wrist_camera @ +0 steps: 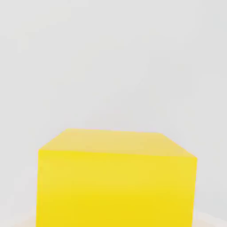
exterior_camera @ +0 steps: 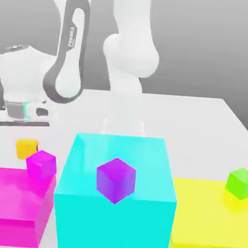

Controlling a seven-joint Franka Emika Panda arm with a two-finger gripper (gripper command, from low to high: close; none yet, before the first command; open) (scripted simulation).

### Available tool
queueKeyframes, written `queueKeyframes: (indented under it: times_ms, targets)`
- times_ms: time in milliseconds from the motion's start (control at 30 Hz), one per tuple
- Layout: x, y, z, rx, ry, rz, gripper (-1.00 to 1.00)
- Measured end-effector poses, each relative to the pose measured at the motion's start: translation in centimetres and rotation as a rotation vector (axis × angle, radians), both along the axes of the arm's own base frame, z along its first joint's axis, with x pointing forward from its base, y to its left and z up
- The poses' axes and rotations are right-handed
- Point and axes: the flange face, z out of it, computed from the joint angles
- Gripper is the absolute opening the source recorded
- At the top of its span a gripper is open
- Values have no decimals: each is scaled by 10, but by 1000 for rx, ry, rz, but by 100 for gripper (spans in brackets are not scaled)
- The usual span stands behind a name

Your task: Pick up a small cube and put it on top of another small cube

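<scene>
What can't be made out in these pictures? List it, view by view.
- Exterior view: the yellow-orange cube is partly hidden behind the magenta cube.
- Exterior view: the cyan block, the magenta block and the yellow block are cut off by the bottom edge.
- Exterior view: the arm runs off the top edge.
- Hand view: the yellow-orange cube's base is cut off by the frame edge.
</scene>
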Motion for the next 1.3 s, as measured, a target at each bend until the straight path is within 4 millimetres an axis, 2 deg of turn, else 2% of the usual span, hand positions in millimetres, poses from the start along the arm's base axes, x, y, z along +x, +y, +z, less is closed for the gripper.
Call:
queueKeyframes:
  times_ms: [67,200,300,467,567,667,800,933,1033,1133,1200,1233,1300]
  targets:
    - [3,-12,3,30,-7,-3,-100]
    - [24,-20,21,15,-33,123,-100]
    - [67,0,38,-7,-57,321,-100]
    - [99,5,70,-51,-110,520,-100]
    - [126,27,91,-111,-134,695,-100]
    - [154,63,113,-187,-152,898,-100]
    - [186,120,142,-296,-179,1175,-100]
    - [207,184,170,-414,-207,1448,-100]
    - [215,235,191,-508,-230,1652,-100]
    - [220,310,193,-553,-234,1887,-100]
    - [216,360,188,-571,-233,2038,-100]
    - [214,385,180,-554,-221,2107,-100]
    - [211,414,158,-482,-188,2167,-100]
